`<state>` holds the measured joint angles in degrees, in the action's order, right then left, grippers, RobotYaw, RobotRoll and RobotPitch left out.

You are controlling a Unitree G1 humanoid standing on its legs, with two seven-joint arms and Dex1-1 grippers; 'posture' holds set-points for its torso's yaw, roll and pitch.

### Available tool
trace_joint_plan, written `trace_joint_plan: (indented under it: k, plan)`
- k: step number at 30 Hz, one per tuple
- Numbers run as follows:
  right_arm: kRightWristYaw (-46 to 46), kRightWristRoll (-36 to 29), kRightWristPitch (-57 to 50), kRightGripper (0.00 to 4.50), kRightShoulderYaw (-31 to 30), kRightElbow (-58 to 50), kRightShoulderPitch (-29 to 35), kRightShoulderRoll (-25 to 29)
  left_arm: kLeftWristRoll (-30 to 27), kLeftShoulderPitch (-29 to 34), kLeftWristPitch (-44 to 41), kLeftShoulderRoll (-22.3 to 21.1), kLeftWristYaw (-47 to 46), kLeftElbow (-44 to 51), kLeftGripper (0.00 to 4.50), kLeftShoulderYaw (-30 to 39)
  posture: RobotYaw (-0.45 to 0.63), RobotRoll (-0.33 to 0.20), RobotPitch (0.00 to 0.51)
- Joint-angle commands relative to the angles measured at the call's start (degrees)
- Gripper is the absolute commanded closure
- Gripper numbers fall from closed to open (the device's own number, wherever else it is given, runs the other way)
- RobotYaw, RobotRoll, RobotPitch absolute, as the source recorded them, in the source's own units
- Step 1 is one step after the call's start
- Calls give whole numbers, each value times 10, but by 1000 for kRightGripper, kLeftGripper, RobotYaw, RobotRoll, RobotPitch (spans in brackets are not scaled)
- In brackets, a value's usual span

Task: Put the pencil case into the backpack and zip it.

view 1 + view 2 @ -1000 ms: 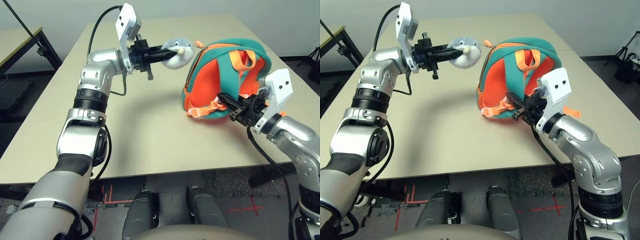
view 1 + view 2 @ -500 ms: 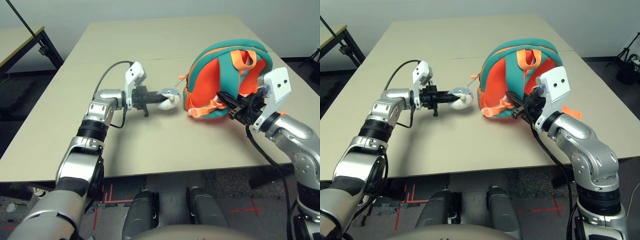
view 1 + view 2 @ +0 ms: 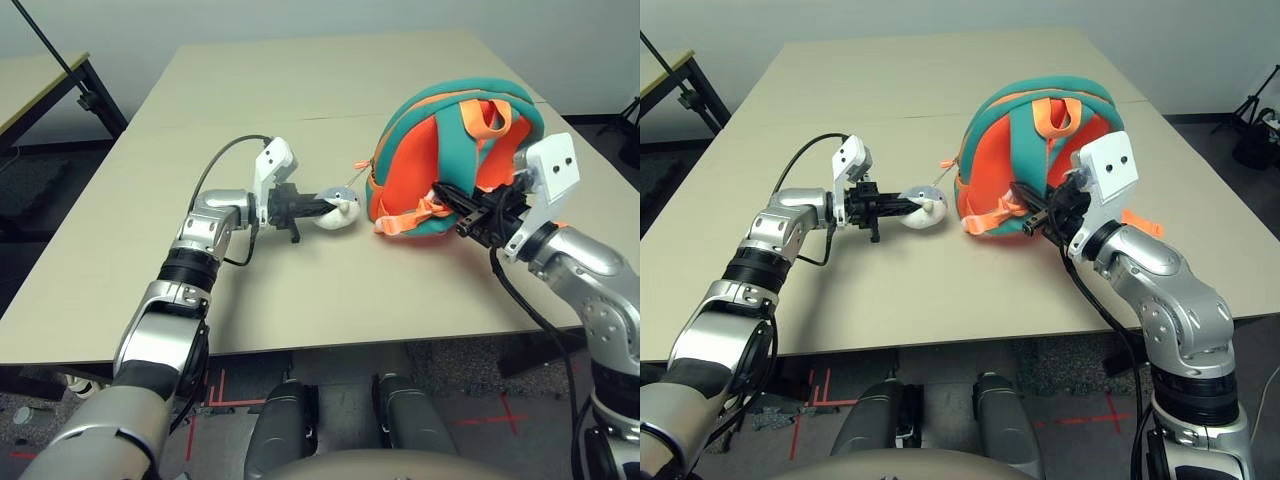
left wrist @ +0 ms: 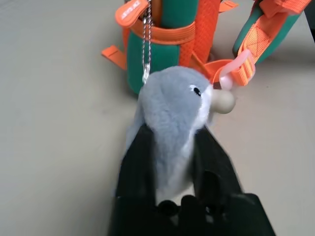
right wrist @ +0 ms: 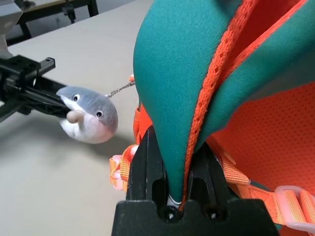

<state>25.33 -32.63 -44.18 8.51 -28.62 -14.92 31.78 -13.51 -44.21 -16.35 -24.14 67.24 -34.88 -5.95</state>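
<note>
Left gripper (image 3: 318, 207) low over the tan table (image 3: 150, 200), black fingers (image 4: 138, 157) either side of the grey-white plush charm (image 4: 172, 118), apparently pinching it, though hard to tell how firmly. Charm hanging by a short chain (image 4: 145, 44) from the zip pull at the backpack's near edge. Backpack (image 3: 455, 150) standing upright right of centre, orange and teal, straps facing the camera. Right gripper (image 5: 172, 162) clamped on the teal-and-orange strap edge of the backpack, bracing it. Pencil case nowhere to be made out (possibly already inside). Judging by this: zip step in hand. Best done by holding the brace firm, drawing the charm steadily along the zip line, not tugging sideways on the chain.
</note>
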Motion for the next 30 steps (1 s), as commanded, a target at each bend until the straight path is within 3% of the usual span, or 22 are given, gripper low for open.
trace_joint_plan:
  k: [1, 6, 8, 9, 13, 18, 24, 30]
  plan:
    - [83, -29, -23, 2861, 10, -2, 24, 70, -16, 18, -46, -57, 18, 34, 2188, 28, -32, 0, 67]
    - [223, -63, -37, 933, 115, 55, 99, 221, -34, 38, -104, -139, 31, 87, 250, 58, -9, 0, 71]
    - [245, -47, -18, 131, 148, 112, 110, 254, -37, 44, -111, -155, 19, 93, 0, 75, -3, 0, 71]
    - [253, -38, -8, 22, 158, 136, 113, 265, -37, 46, -111, -159, 11, 94, 0, 82, 0, 0, 71]
    - [237, 11, 69, 22, 185, 270, 97, 260, -35, 66, -56, -133, -117, 88, 0, 158, 15, 0, 72]
    - [132, 79, 177, 22, 200, 431, 48, 202, -26, 140, -16, -87, -261, 129, 0, 220, 38, 0, 76]
    - [23, 118, 302, 22, 210, 570, -17, 114, 4, 176, 72, -30, -419, 116, 0, 250, 63, 0, 81]
    - [-80, 150, 403, 22, 212, 644, -54, 67, 8, 177, 99, -11, -483, 69, 0, 255, 39, 0, 90]
